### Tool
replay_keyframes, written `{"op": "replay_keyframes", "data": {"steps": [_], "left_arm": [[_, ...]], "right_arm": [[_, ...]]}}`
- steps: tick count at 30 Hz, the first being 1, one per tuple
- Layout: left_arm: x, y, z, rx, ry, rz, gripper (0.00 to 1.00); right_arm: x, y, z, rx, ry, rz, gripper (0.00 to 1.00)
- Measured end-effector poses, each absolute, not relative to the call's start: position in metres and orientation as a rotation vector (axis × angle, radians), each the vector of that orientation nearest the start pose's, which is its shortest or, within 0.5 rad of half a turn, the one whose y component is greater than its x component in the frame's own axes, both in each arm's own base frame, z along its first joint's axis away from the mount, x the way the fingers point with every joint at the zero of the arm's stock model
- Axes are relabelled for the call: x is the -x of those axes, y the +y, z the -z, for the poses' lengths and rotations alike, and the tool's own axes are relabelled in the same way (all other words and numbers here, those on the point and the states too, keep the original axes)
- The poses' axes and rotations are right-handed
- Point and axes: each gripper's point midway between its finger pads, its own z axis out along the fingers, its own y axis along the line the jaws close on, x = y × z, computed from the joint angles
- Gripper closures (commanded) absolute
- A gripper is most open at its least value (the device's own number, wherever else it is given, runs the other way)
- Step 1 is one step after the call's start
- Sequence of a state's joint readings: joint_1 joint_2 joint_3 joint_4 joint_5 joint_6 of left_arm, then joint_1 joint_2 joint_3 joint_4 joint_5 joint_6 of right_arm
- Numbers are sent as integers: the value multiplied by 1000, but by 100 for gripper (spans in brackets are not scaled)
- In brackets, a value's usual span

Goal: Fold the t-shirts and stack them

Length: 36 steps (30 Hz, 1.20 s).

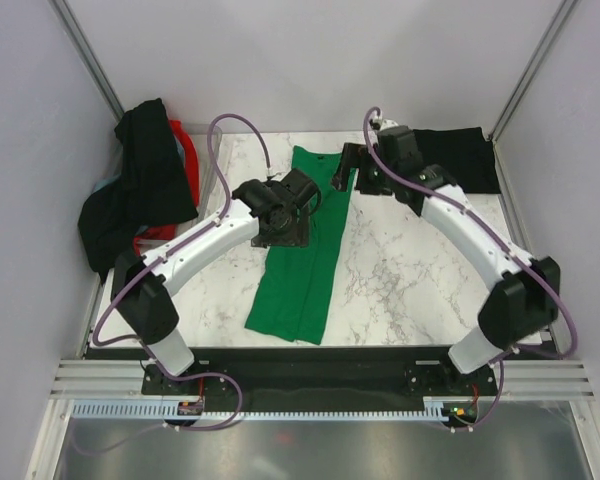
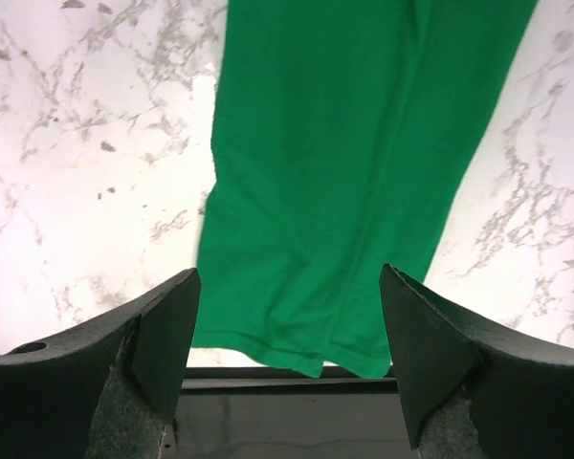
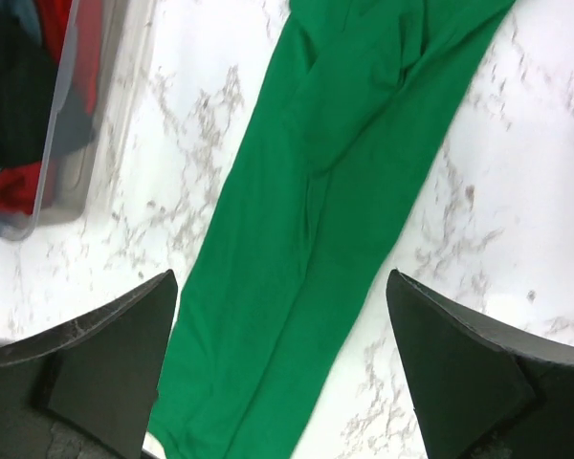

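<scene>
A bright green t-shirt (image 1: 302,275) lies on the marble table, folded lengthwise into a long narrow strip that runs from the back to the front edge. It also shows in the left wrist view (image 2: 354,172) and the right wrist view (image 3: 316,239). My left gripper (image 1: 283,230) (image 2: 289,335) hovers open and empty over the strip's middle left. My right gripper (image 1: 346,168) (image 3: 282,354) hovers open and empty over the strip's far end. A folded black t-shirt (image 1: 462,158) lies at the back right. Black t-shirts (image 1: 140,185) and a red one (image 1: 185,150) hang over the tub.
A translucent plastic tub (image 1: 212,180) (image 3: 86,143) stands at the back left, holding the hanging shirts. The table's dark front edge (image 2: 287,382) runs just past the green shirt's hem. Grey walls close in the left, back and right sides.
</scene>
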State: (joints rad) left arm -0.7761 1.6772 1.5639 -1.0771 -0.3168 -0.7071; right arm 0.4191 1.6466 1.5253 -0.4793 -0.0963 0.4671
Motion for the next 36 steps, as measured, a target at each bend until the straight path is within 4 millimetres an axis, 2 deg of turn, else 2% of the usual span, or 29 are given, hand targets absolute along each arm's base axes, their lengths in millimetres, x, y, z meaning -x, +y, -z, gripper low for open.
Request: {"op": "replay_keyframes", "data": {"steps": [2, 4, 6, 8, 10, 12, 15, 19, 23, 27, 31, 34, 36], "left_arm": [[-276, -227, -165, -13, 2661, 4, 18], [-275, -221, -166, -13, 2659, -15, 17], [-273, -214, -169, -8, 2643, -14, 15], [-263, -198, -170, 4, 2640, -16, 14], [-254, -178, -172, 44, 2619, 4, 12], [-243, -153, -173, 113, 2585, 40, 12], [-225, -126, -165, 193, 2539, 112, 12], [-197, -121, -135, 203, 2573, 194, 13], [-178, -121, -97, 231, 2663, 204, 13], [-163, -121, -74, 276, 2708, 233, 14], [-157, -123, -62, 343, 2725, 259, 16], [-153, -124, -53, 382, 2739, 275, 17], [-150, -124, -48, 402, 2745, 281, 18]], "right_arm": [[-383, 226, -230, 26, 2242, -615, 2], [-348, 226, -208, 34, 2294, -627, 2], [-305, 227, -178, 37, 2373, -641, 2], [-265, 224, -151, 33, 2439, -654, 2], [-231, 217, -133, 20, 2482, -668, 2], [-206, 207, -123, -25, 2487, -692, 4], [-186, 193, -108, -117, 2481, -727, 9], [-166, 196, -87, -169, 2520, -771, 13], [-138, 221, -76, -100, 2569, -838, 14], [-115, 255, -69, -7, 2600, -913, 15], [-110, 277, -50, -4, 2631, -915, 18], [-104, 284, -37, 8, 2659, -893, 21], [-104, 293, -35, 7, 2653, -909, 23]]}}
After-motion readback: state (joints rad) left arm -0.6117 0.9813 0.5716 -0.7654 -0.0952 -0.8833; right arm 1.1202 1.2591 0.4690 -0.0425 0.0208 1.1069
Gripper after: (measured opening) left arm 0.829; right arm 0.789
